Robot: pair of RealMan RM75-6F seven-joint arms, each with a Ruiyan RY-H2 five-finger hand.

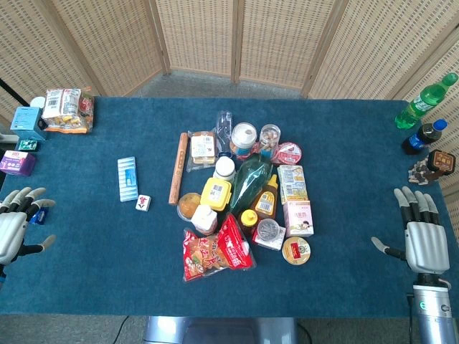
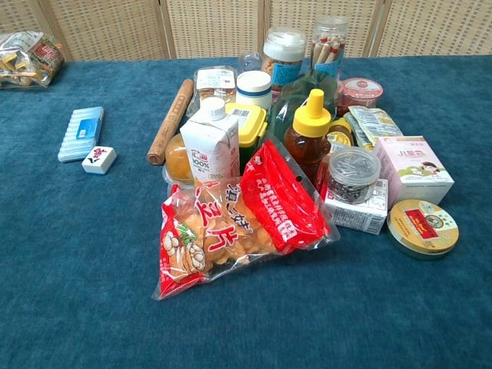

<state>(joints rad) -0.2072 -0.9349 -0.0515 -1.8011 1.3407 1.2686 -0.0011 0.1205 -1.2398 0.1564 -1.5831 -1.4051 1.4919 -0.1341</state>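
Blue and only partly visible, a small blue object (image 1: 41, 208) lies below the fingertips of the left robot hand (image 1: 17, 228), at the left edge of the head view. The fingers do not touch it, and what it is cannot be told. That robot hand is held flat with its fingers spread, holding nothing. Just above it in the frame sits a flat purple cardboard box (image 1: 17, 163).

At the lower right of the frame the right robot hand (image 1: 420, 231) is likewise spread and empty, raised over the dark blue cloth-covered bench (image 1: 344, 287). Its nearest neighbour is a brown and white packet (image 1: 432, 165) above it, with a dark cola bottle (image 1: 423, 136) beyond.

Both robot hands sit well apart from the crowded pile in the middle. There, a round gold tin (image 1: 295, 249) and a red crinkly plastic snack bag (image 1: 215, 254) form the near edge.

Handling the small blue object well would, I judge, call for a fingertip pinch rather than a full wrap, since it lies low against the cloth. The chest view shows neither of the 2 robot hands.
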